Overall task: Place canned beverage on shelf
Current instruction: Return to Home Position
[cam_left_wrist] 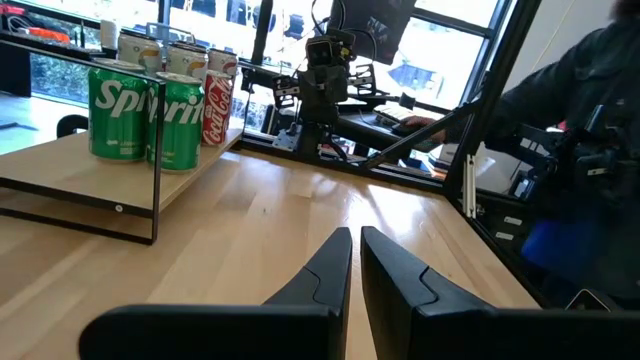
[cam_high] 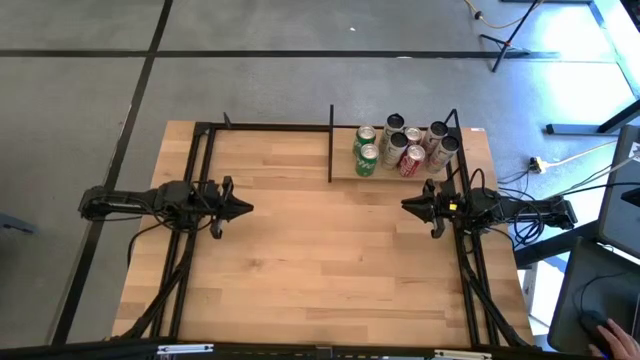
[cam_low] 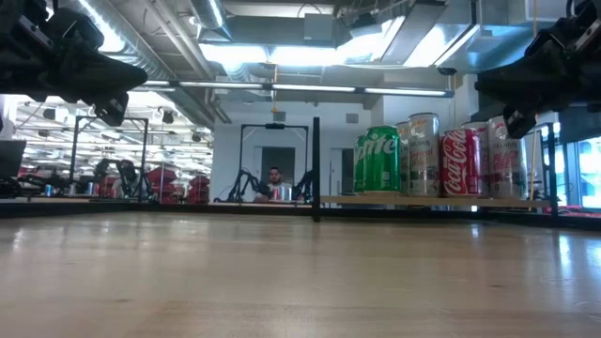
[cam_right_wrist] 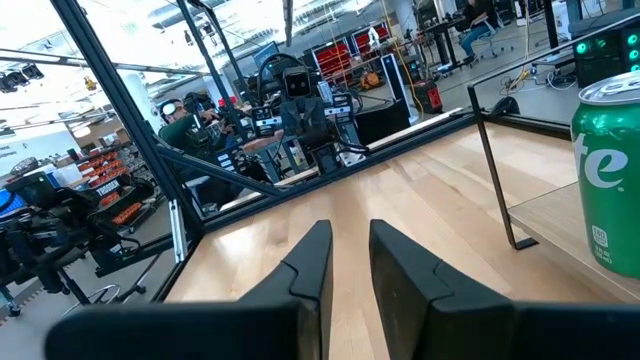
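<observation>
The shelf (cam_high: 343,170), a light board framed in black rods, stands at the table's far right. Several beverage cans stand upright on it: green Sprite cans (cam_high: 366,151), a red Coca-Cola can (cam_high: 411,161) and silver ones (cam_high: 438,140). The low view shows them in a row (cam_low: 380,160) on the shelf board (cam_low: 432,200). My left gripper (cam_high: 247,208) hovers level over the table's left side, shut and with nothing in it. My right gripper (cam_high: 405,205) hovers level at the right, just in front of the shelf. Its fingers (cam_right_wrist: 385,250) are all but shut, with a narrow gap and nothing between them.
Bare wooden tabletop (cam_high: 320,260) lies between the two grippers and toward the near edge. Black frame rails (cam_high: 185,270) run along the table's left and right sides. A person (cam_left_wrist: 590,150) shows beyond the table's right side, and another (cam_right_wrist: 185,125) beyond the left.
</observation>
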